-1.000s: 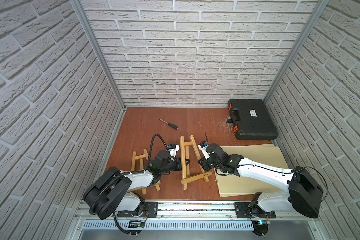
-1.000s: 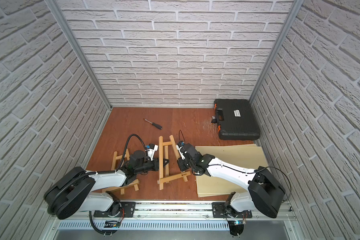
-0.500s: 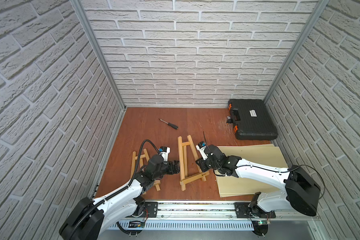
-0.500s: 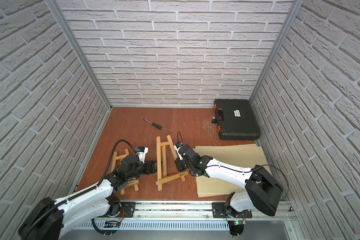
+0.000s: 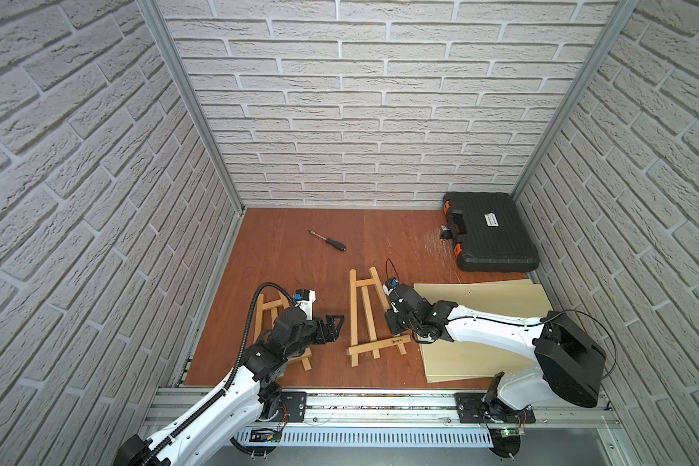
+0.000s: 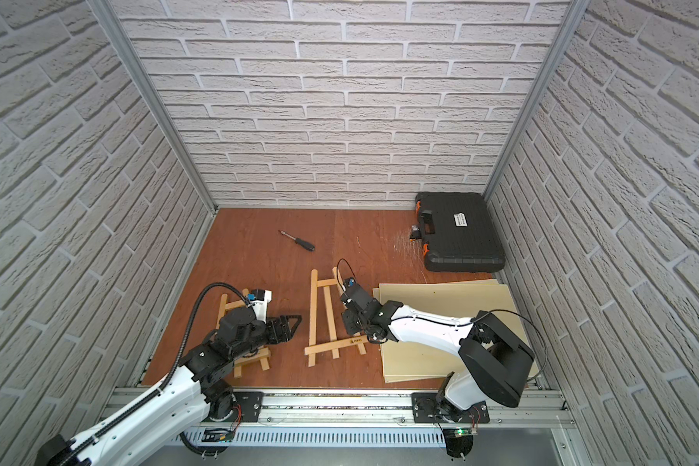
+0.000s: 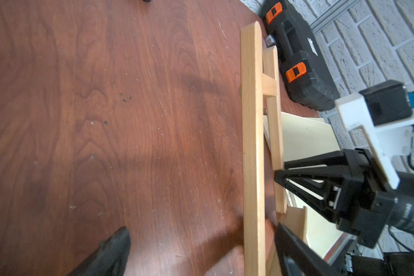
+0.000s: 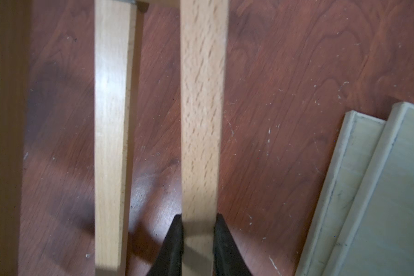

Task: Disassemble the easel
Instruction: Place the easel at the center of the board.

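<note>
The easel [image 5: 363, 318] [image 6: 324, 318] is held up off the desk [image 5: 283, 266] in the lower middle of both top views. Its narrow top points toward the back wall and its cross ledge lies toward the lower edge of the frame. The right pincer [image 5: 394, 327] [image 8: 198, 227] is closed on the easel's right-hand leg. In the right wrist view its two black fingers [image 8: 175, 239] press against both sides of that pale slat, and a second slat [image 8: 110, 119] runs alongside to the left of it. The left pincer [image 5: 331, 326] [image 6: 287, 327] sits just left of the easel, close to the left-hand leg but not touching it in the top views. Its jaws stand wide apart and hold nothing. Under the left arm, toward the lower left of the frame, a smaller easel [image 5: 264, 308] [image 6: 227, 302] lies on the desk, partly hidden by the arm. To the right of the main easel, pale flat boards [image 5: 489, 306] [image 8: 380, 191] lie stacked beneath the right arm, offset so the edges show as steps. Farther up the frame, a screwdriver [image 5: 328, 241] [image 6: 298, 242] with a black handle lies alone on the wood. A closed black tool case [image 5: 491, 238] [image 7: 301, 67] with orange latches sits in the upper right corner of the desk, against the brick-pattern walls.
</note>
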